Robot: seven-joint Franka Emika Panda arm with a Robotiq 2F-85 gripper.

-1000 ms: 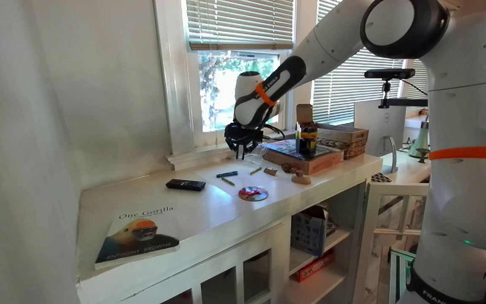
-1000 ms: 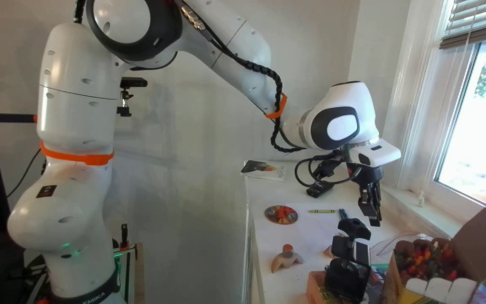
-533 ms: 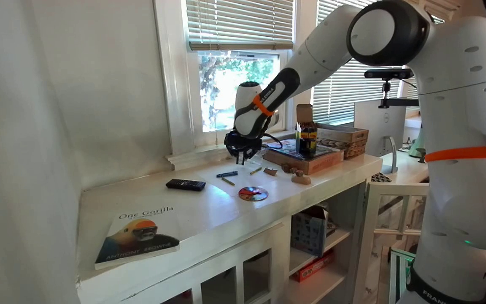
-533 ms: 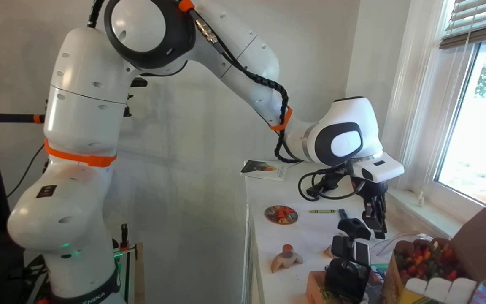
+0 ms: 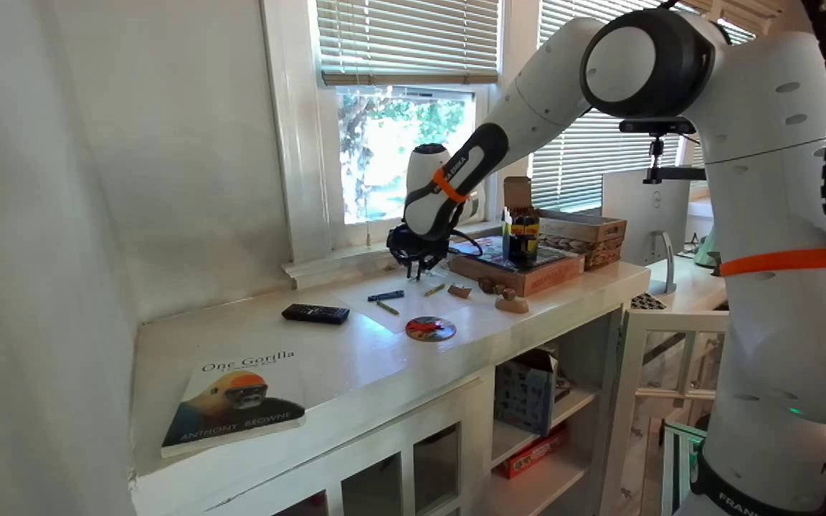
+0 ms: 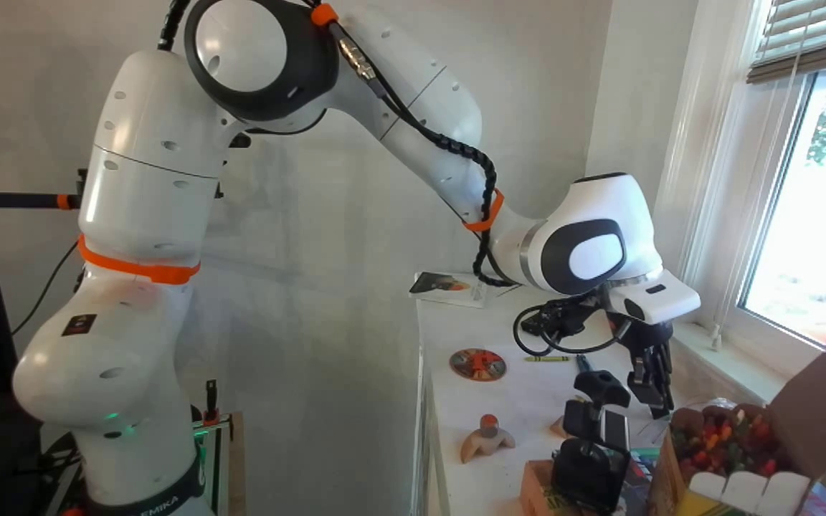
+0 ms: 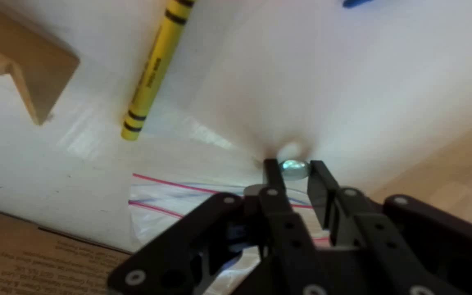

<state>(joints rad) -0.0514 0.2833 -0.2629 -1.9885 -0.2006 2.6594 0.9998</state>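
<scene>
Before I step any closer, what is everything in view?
Counter: one, white, along windows
Blinds: several, white, on windows
Crayons: two, yellowish, on counter
Blue stick: one, blue, beside crayon
Remote: one, black, on counter
Book: one, multicoloured, counter's end
Disc: one, multicoloured, counter's edge
Flat box: one, brown, on counter
Brown pieces: about three, brown, near flat box
Open box: one, brown, atop flat box
Plastic bag: one, clear, near flat box
Basket: one, brown, beside flat box
Monitor: one, silver, beyond basket
Shelf boxes: two, blue and red, in cabinet
Camera: one, black, on bracket
Shiny piece: one, clear bluish, in gripper
Arm: one, white, over counter
Gripper: one, black, arm's end, closed on shiny piece
</scene>
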